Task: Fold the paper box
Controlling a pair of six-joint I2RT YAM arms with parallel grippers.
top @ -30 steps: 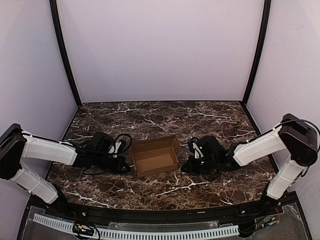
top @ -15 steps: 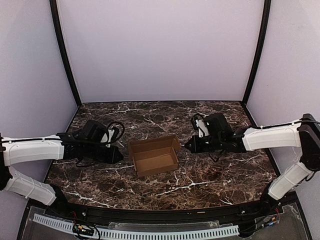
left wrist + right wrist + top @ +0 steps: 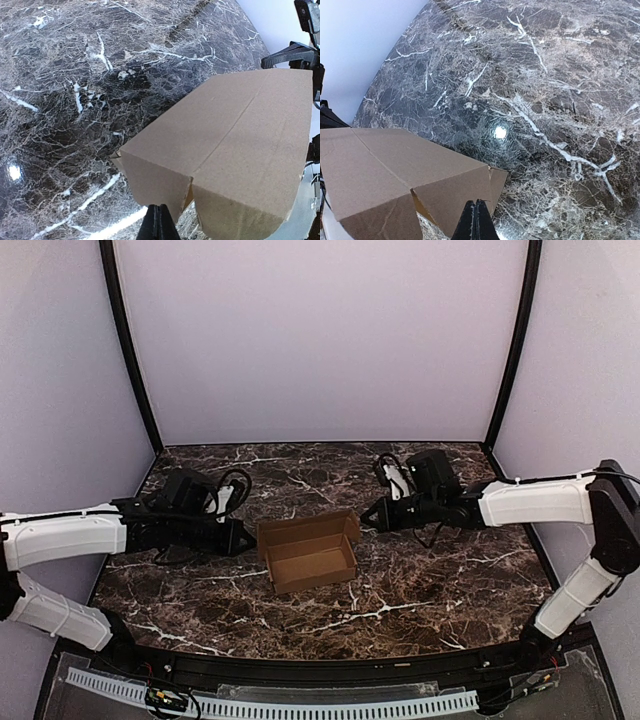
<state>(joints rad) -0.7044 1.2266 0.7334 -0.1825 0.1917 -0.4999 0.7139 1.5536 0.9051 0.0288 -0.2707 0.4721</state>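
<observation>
Paper box (image 3: pixel 308 552) stood open-topped near the middle of the dark marble table (image 3: pixel 420 610), between the two arms. The left gripper (image 3: pixel 244 538) had its fingers pressed together with nothing between them, and its tip pointed at the left end wall of the box, very near to it. The right gripper (image 3: pixel 367 522) was closed and empty too, its tip just beside the far right corner. Whether either tip touched the cardboard, I could not tell.

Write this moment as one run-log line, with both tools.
paper box: open-topped, on table | left tool: shut, tip at its left wall | right tool: shut, tip at its right flap | held: nothing
</observation>
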